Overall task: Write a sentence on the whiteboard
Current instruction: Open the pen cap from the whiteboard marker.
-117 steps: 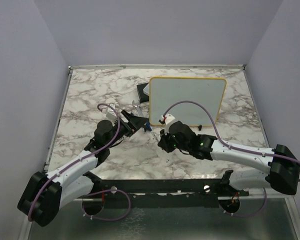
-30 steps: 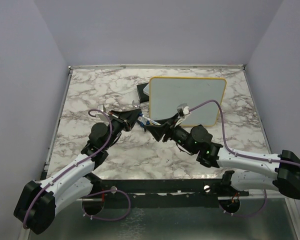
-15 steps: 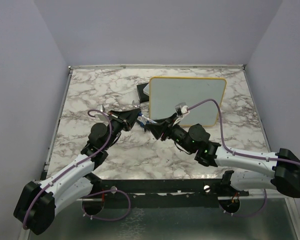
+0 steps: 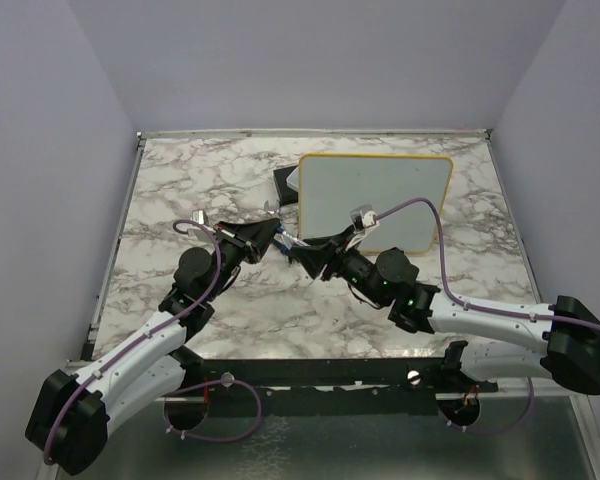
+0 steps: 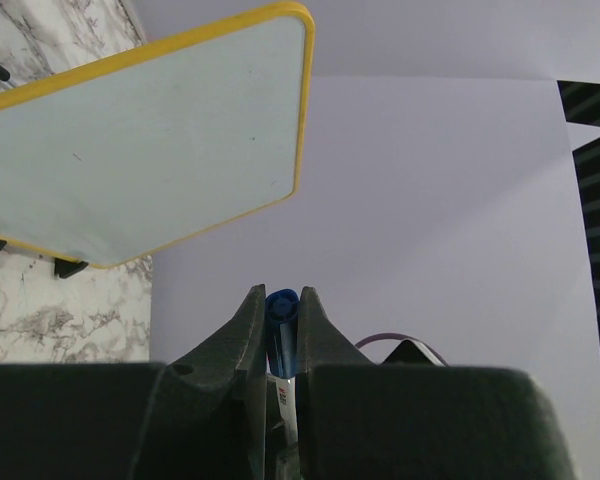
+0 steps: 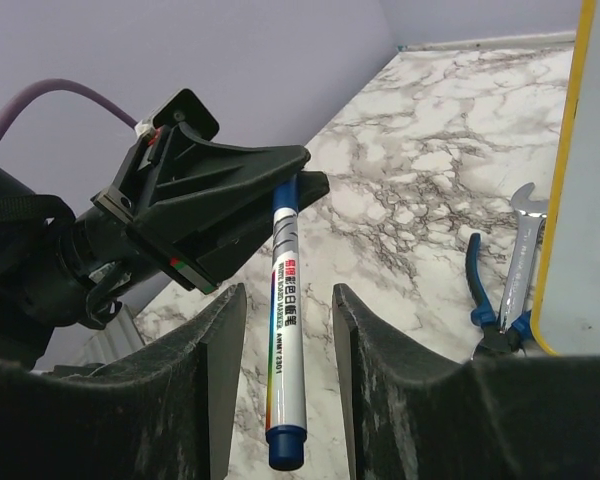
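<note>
Right wrist footage is filled by a white marker [image 6: 284, 330] with blue ends, printed with red characters, dark lettering too small to be read and a rainbow band; one end is clamped by the left gripper [image 5: 279, 300], while the right gripper [image 6: 287, 300] is spread either side of the barrel, gaps left on both sides. A grey-veined marble-patterned table [image 4: 180, 180] is enclosed by lavender walls [image 4: 310, 60]. The whiteboard [image 4: 375, 195], a rounded rectangle framed in thin yellow on black feet, is placed near the table's far right corner, blue-handled pliers [image 6: 477, 290] and a wrench [image 6: 520, 250] beside its left edge.
</note>
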Controlling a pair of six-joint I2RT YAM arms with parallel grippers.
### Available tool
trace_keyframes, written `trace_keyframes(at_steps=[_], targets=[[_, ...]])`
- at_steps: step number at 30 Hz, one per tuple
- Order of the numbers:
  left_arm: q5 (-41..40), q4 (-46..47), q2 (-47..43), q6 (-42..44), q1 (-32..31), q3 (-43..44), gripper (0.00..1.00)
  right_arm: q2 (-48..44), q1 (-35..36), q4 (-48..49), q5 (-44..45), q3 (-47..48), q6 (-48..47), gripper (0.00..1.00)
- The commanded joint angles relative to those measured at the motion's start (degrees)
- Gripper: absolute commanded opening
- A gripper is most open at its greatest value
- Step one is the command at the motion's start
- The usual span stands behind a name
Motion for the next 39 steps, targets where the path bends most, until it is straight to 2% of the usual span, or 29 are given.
trace_keyframes(at_steps=[1,5,10,21,39], targets=[[0.5,-1.7,-0.9,1.2,-0.1,-0.6,0.0,-0.4,0.4,1.3,1.3,0.9,-0.2,0.44],[0.5,-1.8,-0.9,1.3,-0.1,-0.8,0.0,-0.1,0.4,1.3,0.6,1.2,-0.5,0.44],[0.4,-1.8,-0.9,1.3,-0.1,-0.8,0.0,0.6,0.4,1.5,-0.3,1.6,-0.4,0.36],[0.5,-1.8,-0.8,1.2,-0.1,-1.0,0.0,0.6,0.4,1.9,-0.4,1.2,-0.7,0.01],[-1.5,-1.1,0.3,1.4,2.4,-1.1,0.0,-3.5,0.4,4.0,0.8,-4.9,-2.6,0.01]])
